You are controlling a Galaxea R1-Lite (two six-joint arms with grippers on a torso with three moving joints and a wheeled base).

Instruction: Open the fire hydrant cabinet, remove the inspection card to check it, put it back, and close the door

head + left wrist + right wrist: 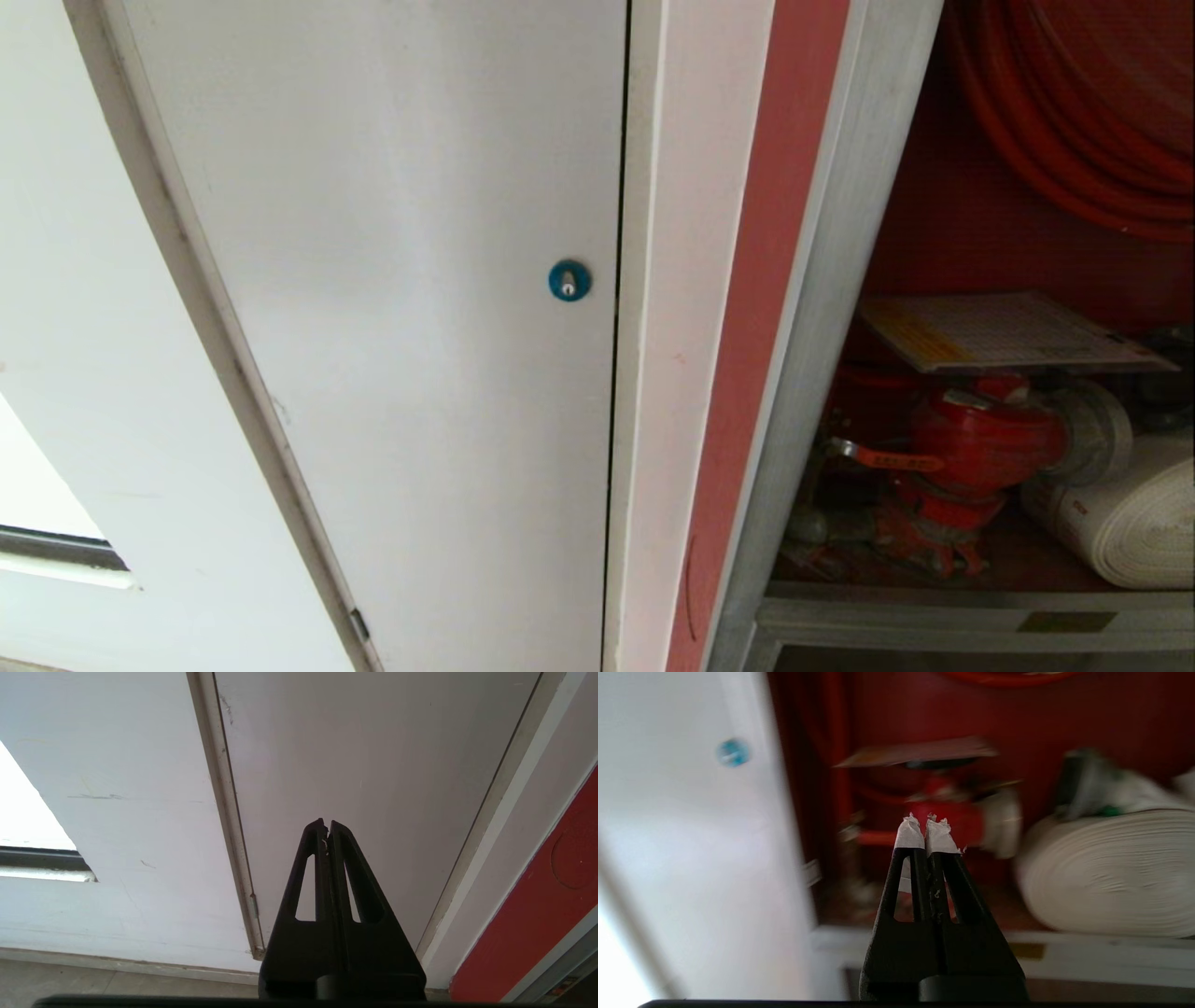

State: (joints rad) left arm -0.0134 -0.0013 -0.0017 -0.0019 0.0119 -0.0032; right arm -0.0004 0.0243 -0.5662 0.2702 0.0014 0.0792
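Note:
The fire hydrant cabinet [822,308] stands open at the right of the head view, silver-framed and red inside. The inspection card [1008,331] lies flat on top of the red valve [980,439], white with a printed grid. In the right wrist view my right gripper [927,823] is shut and empty, its taped fingertips in front of the cabinet's opening, pointing at the valve below the card [920,751]. My left gripper [326,823] is shut with nothing in it, facing the white door. The cabinet's glass door is out of view. Neither arm shows in the head view.
A plain white door [392,327] with a round blue lock [569,280] fills the left. Inside the cabinet are a red hose reel [1074,112] up top and a white rolled hose [1130,523] at the right. The cabinet's silver sill [934,616] runs below.

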